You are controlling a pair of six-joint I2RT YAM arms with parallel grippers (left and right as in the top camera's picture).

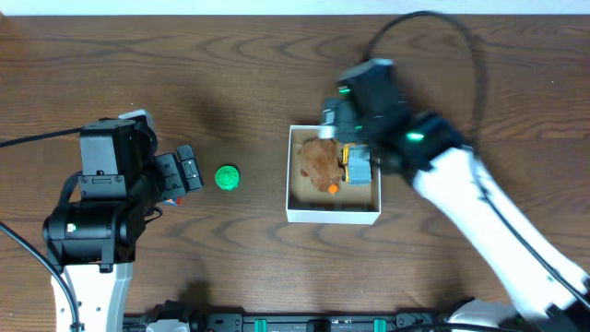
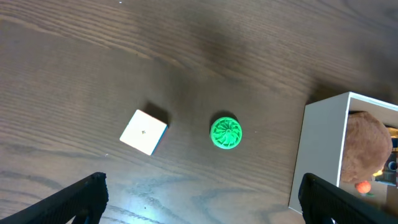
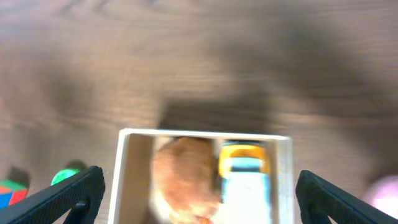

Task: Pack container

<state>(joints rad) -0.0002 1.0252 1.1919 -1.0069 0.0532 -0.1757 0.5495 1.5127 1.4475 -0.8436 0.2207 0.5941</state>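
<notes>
Overhead view: I see the container (image 1: 334, 214), a white square box with a tan inside, lying about midway between the far and near edges of the wooden table (image 1: 230, 55), a little toward the right edge; inside it a brown plush toy (image 1: 318, 161) fills the left half and a yellow-and-grey toy truck (image 1: 357, 166) lies just beside it against the right wall; a small orange bit (image 1: 333, 188) shows at the plush toy's near side, and I cannot tell whether it belongs to the toy.

The right gripper (image 3: 196, 180) hovers above the container's far wall; its fingers (image 3: 74, 193) stand wide apart, holding nothing; this view is blurred.

A green ribbed ball (image 1: 227, 177) rests on the table to the left of the container, apart from it; in the left wrist view a small cube (image 2: 144, 132), white face up, lies near the ball on the side away from the container.

The left gripper (image 2: 200, 183) points at the ball and cube; its jaws are spread wide and empty.
</notes>
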